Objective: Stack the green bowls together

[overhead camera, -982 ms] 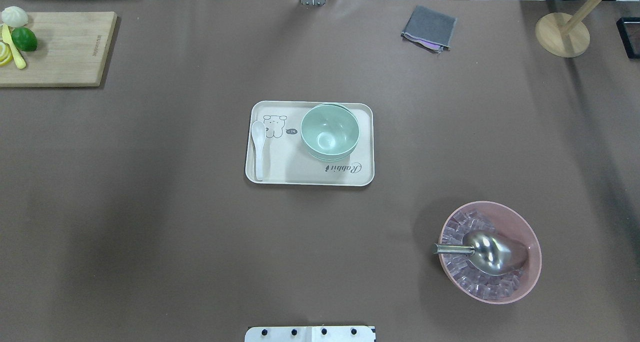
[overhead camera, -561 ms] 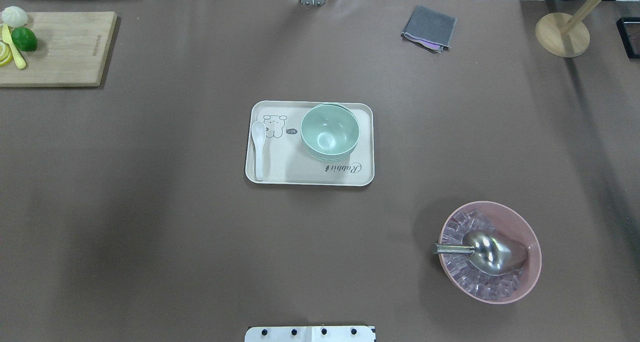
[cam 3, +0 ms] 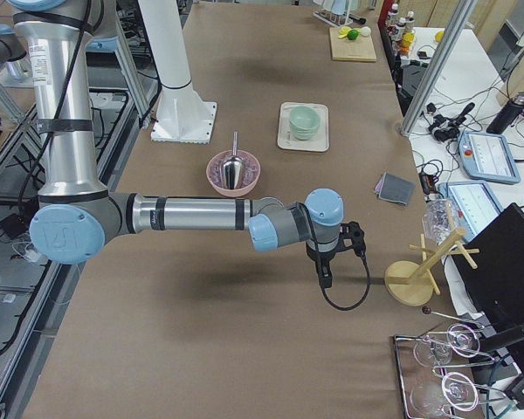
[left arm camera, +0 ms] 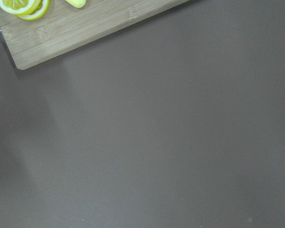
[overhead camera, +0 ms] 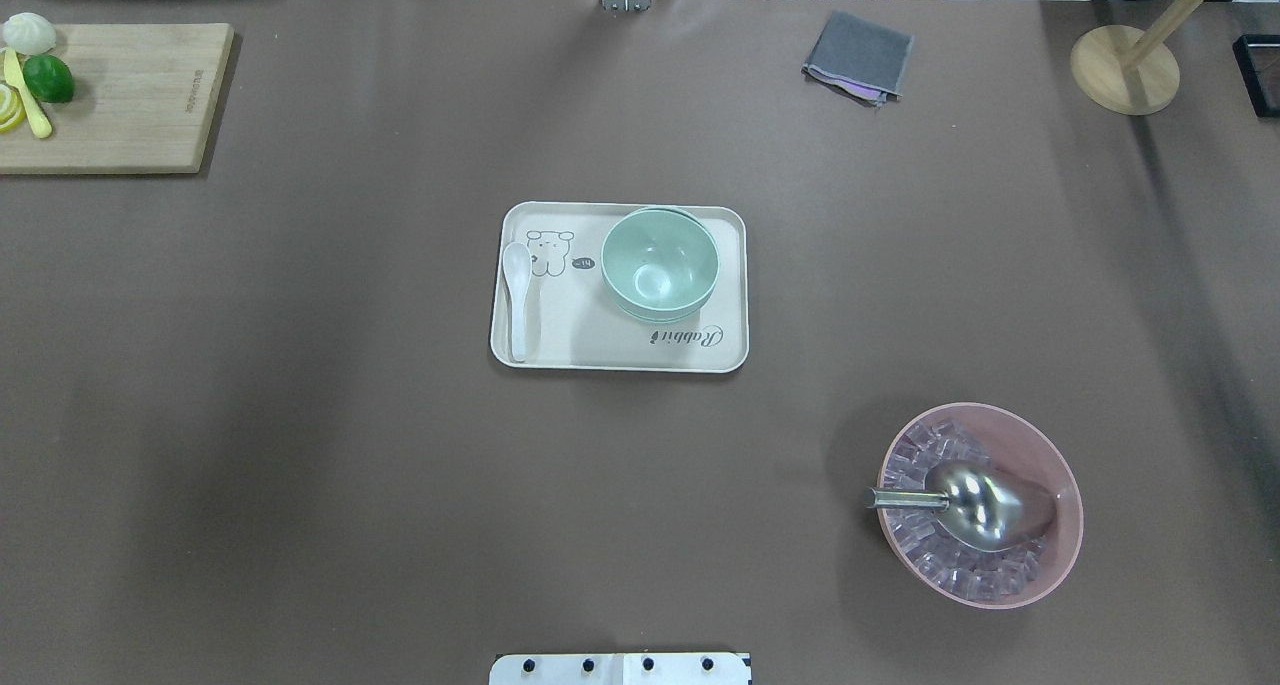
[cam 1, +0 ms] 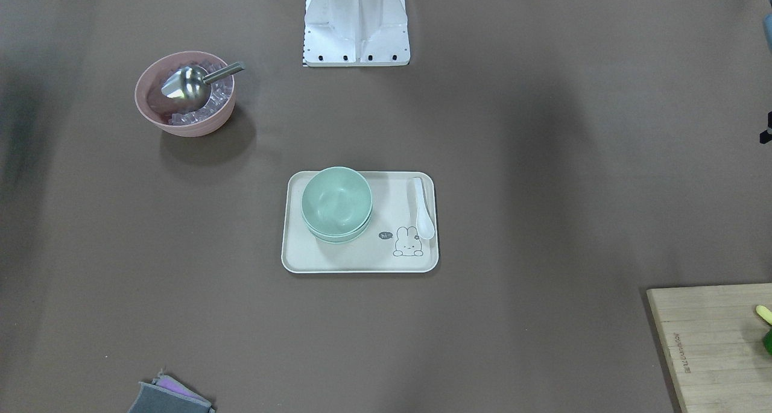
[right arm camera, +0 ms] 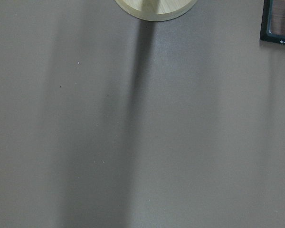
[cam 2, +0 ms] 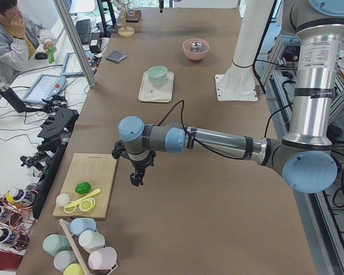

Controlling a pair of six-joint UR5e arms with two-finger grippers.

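The green bowls (overhead camera: 660,263) sit nested in one stack on the right part of a beige tray (overhead camera: 600,350) at mid table; the lower rims peek out under the top bowl. The stack also shows in the front view (cam 1: 336,203), the left side view (cam 2: 157,74) and the right side view (cam 3: 304,120). My left gripper (cam 2: 136,180) hangs over bare table near the cutting board, far from the tray; I cannot tell if it is open. My right gripper (cam 3: 325,278) hangs near the wooden stand, far from the tray; I cannot tell its state.
A white spoon (overhead camera: 516,295) lies on the tray's left side. A pink bowl (overhead camera: 1040,445) with ice and a metal scoop (overhead camera: 975,505) stands front right. A cutting board (overhead camera: 130,95) with fruit is far left, a grey cloth (overhead camera: 858,55) and a wooden stand (overhead camera: 1124,70) at the back.
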